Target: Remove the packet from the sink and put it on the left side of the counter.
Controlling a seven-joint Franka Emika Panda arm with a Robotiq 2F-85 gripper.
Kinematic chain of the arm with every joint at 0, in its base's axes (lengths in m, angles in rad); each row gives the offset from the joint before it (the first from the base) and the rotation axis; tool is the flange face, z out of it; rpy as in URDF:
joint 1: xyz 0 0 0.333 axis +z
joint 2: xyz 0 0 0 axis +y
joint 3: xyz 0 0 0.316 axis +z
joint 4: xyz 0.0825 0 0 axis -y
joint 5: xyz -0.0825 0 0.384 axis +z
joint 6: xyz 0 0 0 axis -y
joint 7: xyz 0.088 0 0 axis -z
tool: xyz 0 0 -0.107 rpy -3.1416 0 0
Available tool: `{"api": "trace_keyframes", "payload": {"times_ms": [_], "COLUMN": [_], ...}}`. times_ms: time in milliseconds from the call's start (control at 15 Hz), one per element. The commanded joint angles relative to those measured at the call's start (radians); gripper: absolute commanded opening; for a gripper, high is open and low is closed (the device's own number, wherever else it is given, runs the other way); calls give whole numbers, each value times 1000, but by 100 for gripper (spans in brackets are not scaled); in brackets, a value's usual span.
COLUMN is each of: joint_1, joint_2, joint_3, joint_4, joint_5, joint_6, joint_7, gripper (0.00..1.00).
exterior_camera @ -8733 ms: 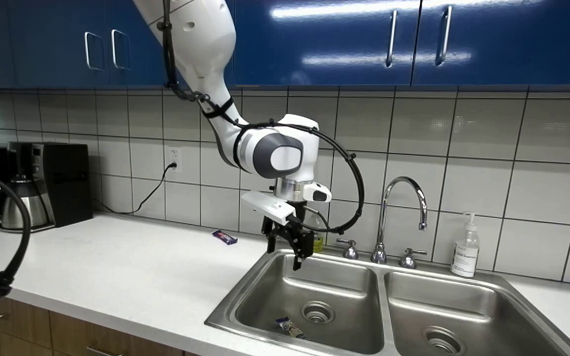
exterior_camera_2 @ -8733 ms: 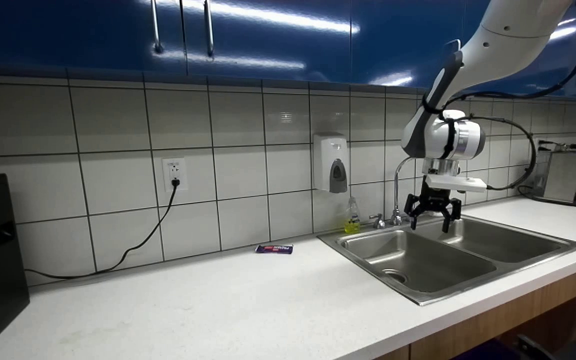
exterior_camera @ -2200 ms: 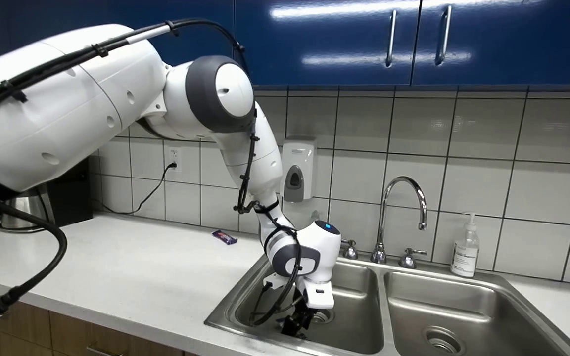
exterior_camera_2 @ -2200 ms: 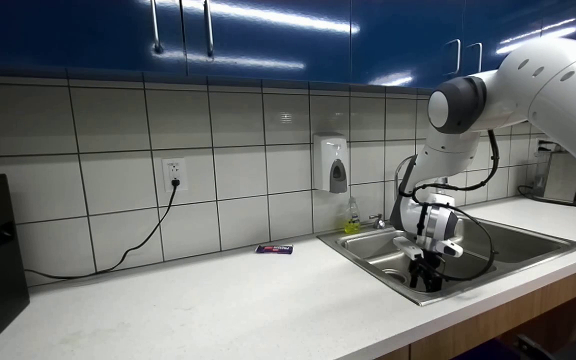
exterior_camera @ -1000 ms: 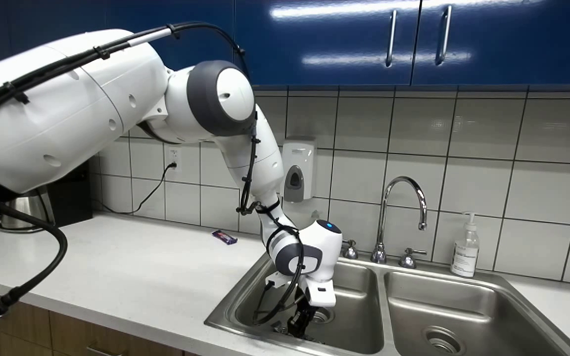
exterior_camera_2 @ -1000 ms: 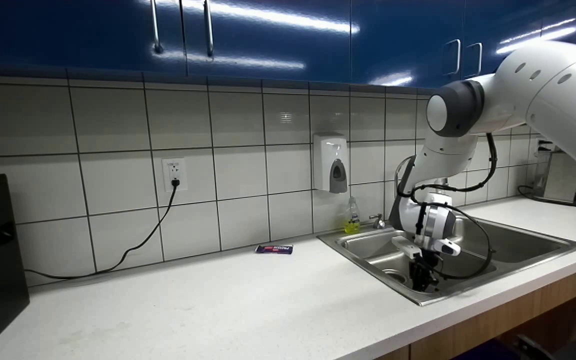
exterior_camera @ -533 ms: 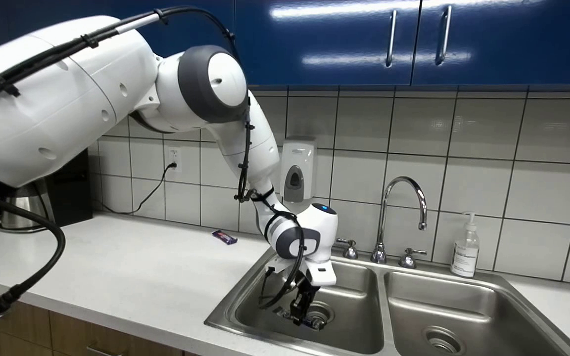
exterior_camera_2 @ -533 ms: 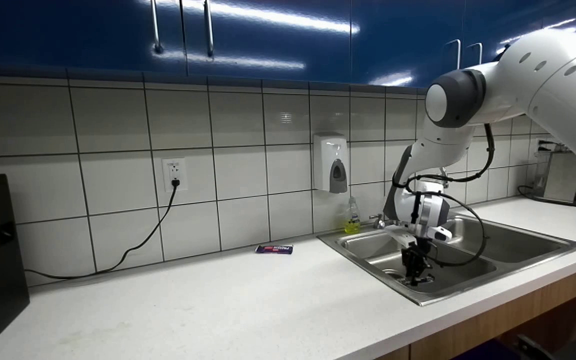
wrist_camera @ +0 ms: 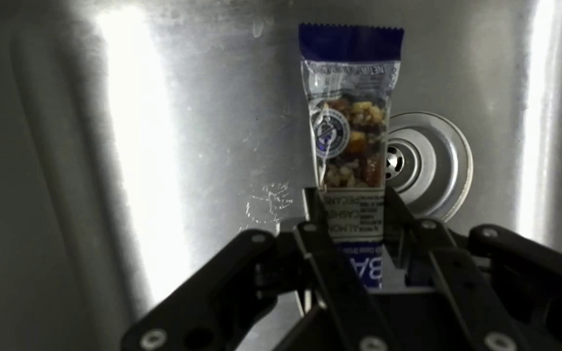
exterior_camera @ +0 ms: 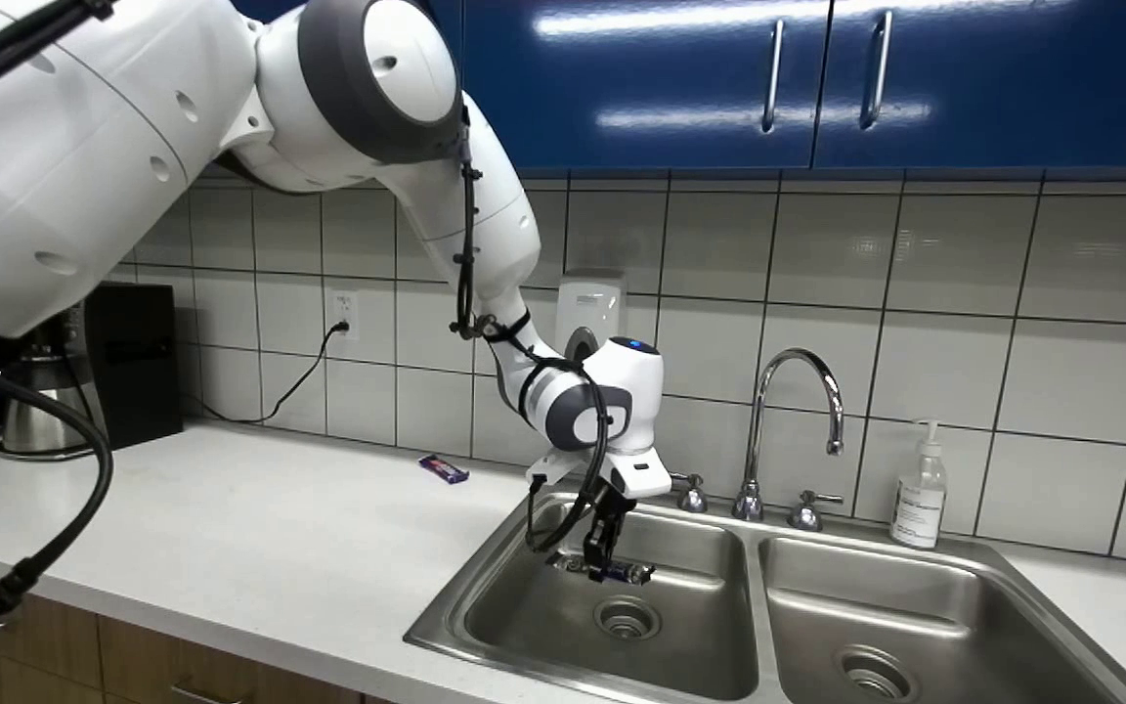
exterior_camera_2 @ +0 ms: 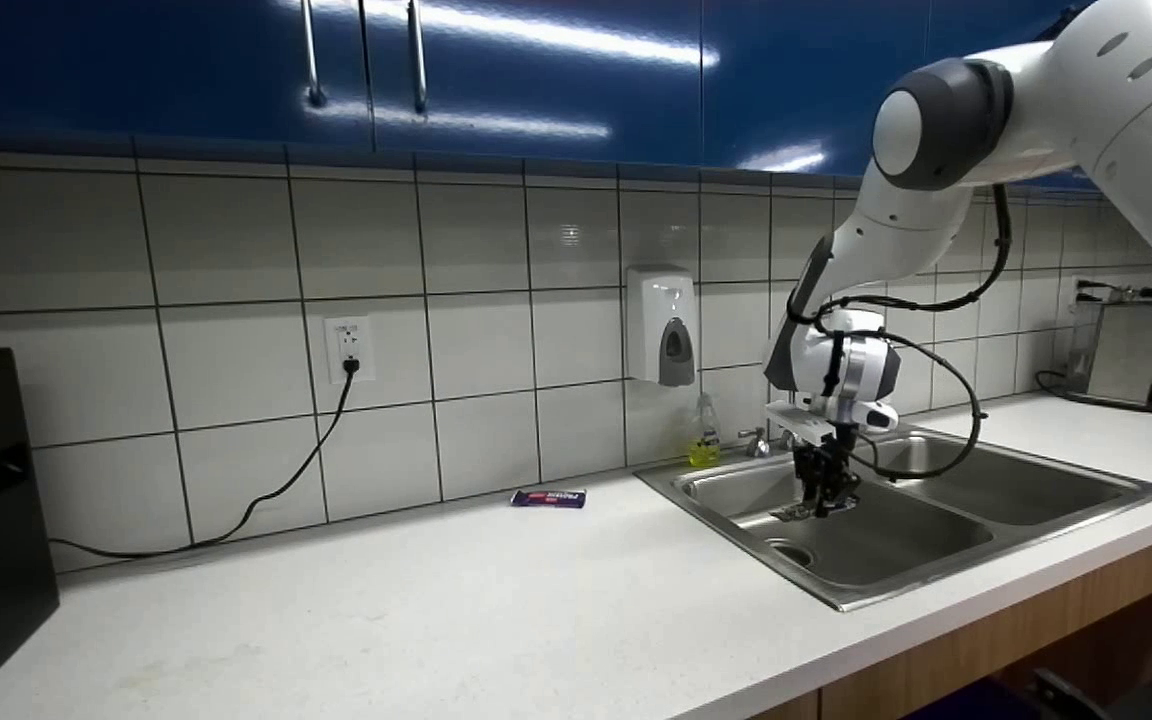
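Counter [exterior_camera: 231, 528], smooth and off-white, runs along the tiled wall [exterior_camera: 358, 411]; at far left you have a black machine [exterior_camera: 138, 362], then an outlet [exterior_camera: 343, 315]. From the machine to the sink [exterior_camera: 468, 587] you get a wide stretch, ending in a rounded front edge, with a purple bar [exterior_camera: 444, 469] lying back near the wall. Over the left basin [exterior_camera: 700, 640], in both exterior views, your packet [wrist_camera: 349, 136] is clamped in the gripper [wrist_camera: 352, 204], jutting past its fingertips; whether it is above or below the rim, you cannot tell. In the wrist view, steel shows on both sides of it, the drain [wrist_camera: 434, 165] just right. Behind the divider [exterior_camera: 764, 626] rises the faucet [exterior_camera: 752, 467]; farther right you have the right basin [exterior_camera: 964, 626] and, behind it, a pump bottle [exterior_camera: 918, 499].
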Motion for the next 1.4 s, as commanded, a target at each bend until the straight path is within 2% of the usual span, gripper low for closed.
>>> {"api": "trace_keyframes", "payload": {"times_ms": [0,467,800,1333], "joint_1": [-4,36,113,236], "joint_2": [-149,-325,-402,-437], "joint_3": [11,5,17,92], "joint_4": [-125,-297,-405,-526], "joint_5": [-54,-147,-274,-452], "joint_6": [-11,-3,17,75], "joint_7": [-127,-413,-489,-570], "gripper": [8,8,8,8]}}
